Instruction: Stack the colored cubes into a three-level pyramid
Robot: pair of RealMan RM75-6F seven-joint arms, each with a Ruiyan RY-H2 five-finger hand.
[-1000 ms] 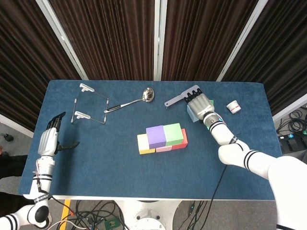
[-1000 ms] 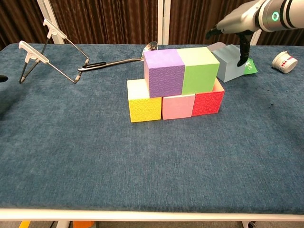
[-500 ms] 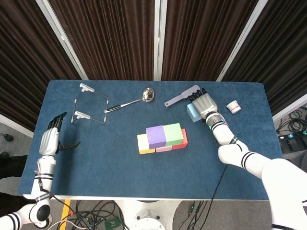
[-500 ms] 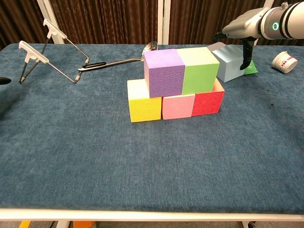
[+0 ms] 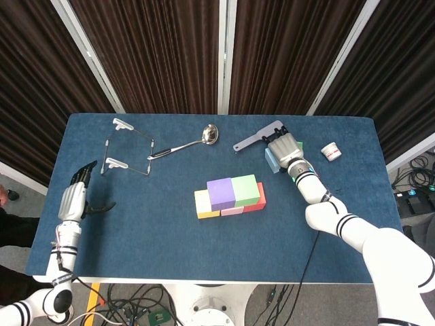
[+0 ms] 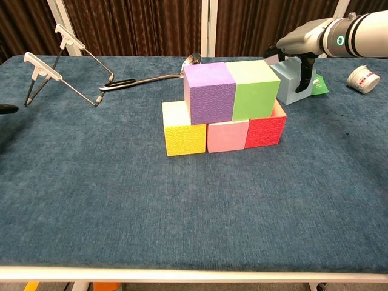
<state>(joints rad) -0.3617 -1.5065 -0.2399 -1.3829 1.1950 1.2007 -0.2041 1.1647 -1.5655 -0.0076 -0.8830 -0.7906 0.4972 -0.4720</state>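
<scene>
Five cubes stand stacked mid-table: yellow [image 6: 184, 134], pink [image 6: 227, 134] and red [image 6: 265, 130] in a row, with purple [image 6: 210, 92] and green [image 6: 255, 89] on top of them. From above, the stack shows with purple [image 5: 221, 193] and green [image 5: 245, 189] uppermost. A light blue cube [image 6: 290, 82] sits on the table behind the stack's right end. My right hand [image 6: 306, 42] lies over it, fingers stretched across its top and the thumb hanging down its near face. The cube [image 5: 272, 159] peeks out beside that hand [image 5: 285, 148]. My left hand [image 5: 73, 197] hovers at the table's left edge, fingers apart, holding nothing.
A wire stand [image 5: 128, 146] and a ladle [image 5: 190, 141] lie at the back left. A grey spatula [image 5: 257, 136] lies just behind my right hand, and a green scrap [image 6: 319, 85] lies beside the blue cube. A small white cup [image 5: 331, 151] stands at the far right.
My right hand has settled further over the light blue cube, its thumb moving from the cube's right edge onto its near face. The left hand stayed in place.
</scene>
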